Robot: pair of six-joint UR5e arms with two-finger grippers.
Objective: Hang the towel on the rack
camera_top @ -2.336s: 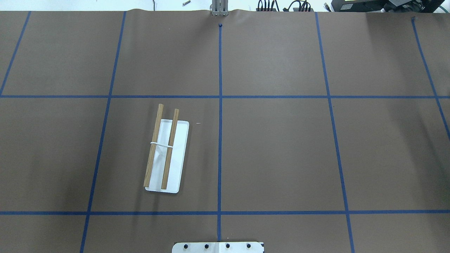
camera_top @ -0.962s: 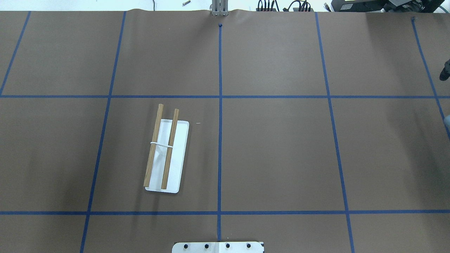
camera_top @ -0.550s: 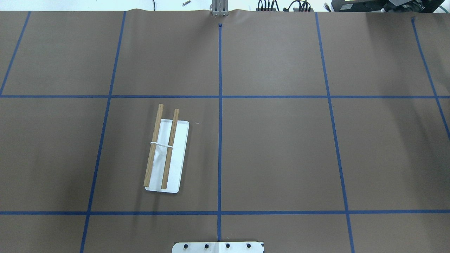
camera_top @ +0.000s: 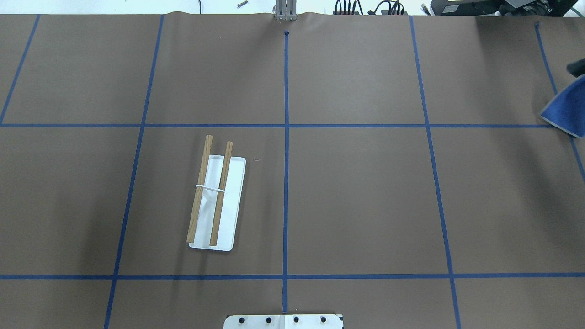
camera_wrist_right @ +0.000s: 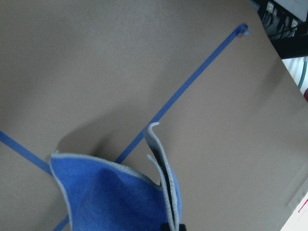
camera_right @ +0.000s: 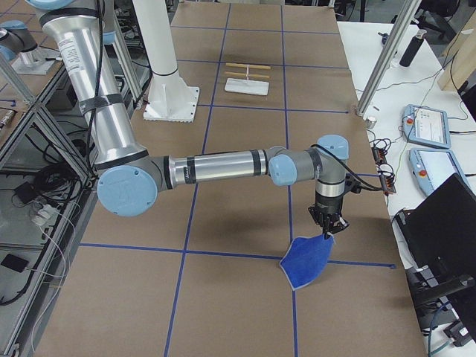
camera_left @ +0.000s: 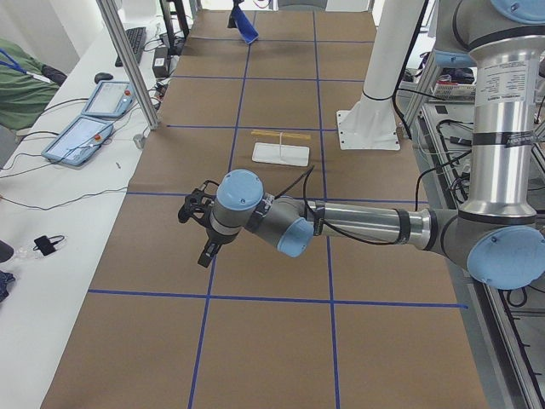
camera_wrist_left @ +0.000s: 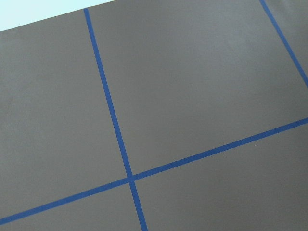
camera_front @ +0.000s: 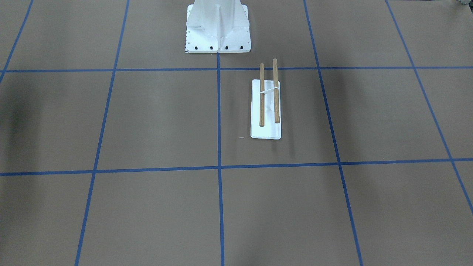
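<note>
The rack point(camera_top: 211, 192), two wooden dowels over a white base plate, stands left of the table's middle; it also shows in the front view point(camera_front: 268, 94). The blue towel point(camera_right: 306, 260) hangs by one corner from my right gripper point(camera_right: 326, 233), lifted over the table's far right end, its lower part near the surface. It shows at the overhead view's right edge point(camera_top: 566, 109) and in the right wrist view point(camera_wrist_right: 110, 192). My left gripper point(camera_left: 200, 230) hovers over the left end, far from the rack; it is open.
The white bolted pedestal point(camera_front: 218, 26) stands at the robot's side of the table, near the rack. Blue tape lines grid the brown surface. Tablets point(camera_right: 424, 123) and aluminium posts point(camera_right: 387, 56) line the far edge.
The blue towel and a dark part of the right gripper have come into the overhead view at its right edge. The rack has not moved.
</note>
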